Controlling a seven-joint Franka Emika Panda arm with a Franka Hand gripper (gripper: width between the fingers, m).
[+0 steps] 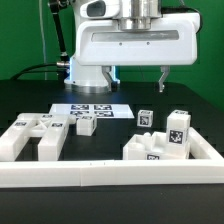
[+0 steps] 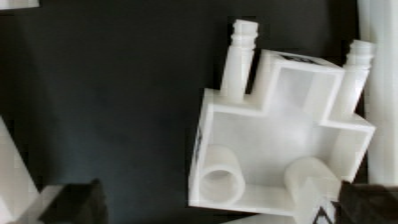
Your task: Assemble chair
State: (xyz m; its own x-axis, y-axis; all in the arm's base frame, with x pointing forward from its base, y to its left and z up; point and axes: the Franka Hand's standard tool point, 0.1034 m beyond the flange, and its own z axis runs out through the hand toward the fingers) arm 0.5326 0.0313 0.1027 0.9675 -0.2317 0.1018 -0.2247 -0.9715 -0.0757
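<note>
The chair lies in loose white parts on the black table. In the exterior view a blocky group (image 1: 36, 137) sits at the left, a small block (image 1: 87, 125) in the middle, and tagged pieces (image 1: 176, 130) with a larger block (image 1: 148, 151) at the right. My gripper (image 1: 137, 80) hangs open well above them, holding nothing. The wrist view shows a blocky part (image 2: 267, 115) with two thin pegs and round sockets lying below my open gripper (image 2: 222, 205). The dark fingertips (image 2: 71, 200) stand on either side of that part's socket end.
A long white border rail (image 1: 110, 176) runs along the front and up the exterior view's right side. The marker board (image 1: 92, 109) lies flat behind the parts. The robot base (image 1: 90, 72) stands at the back. Another white bar (image 2: 381, 90) lies beside the pegged part.
</note>
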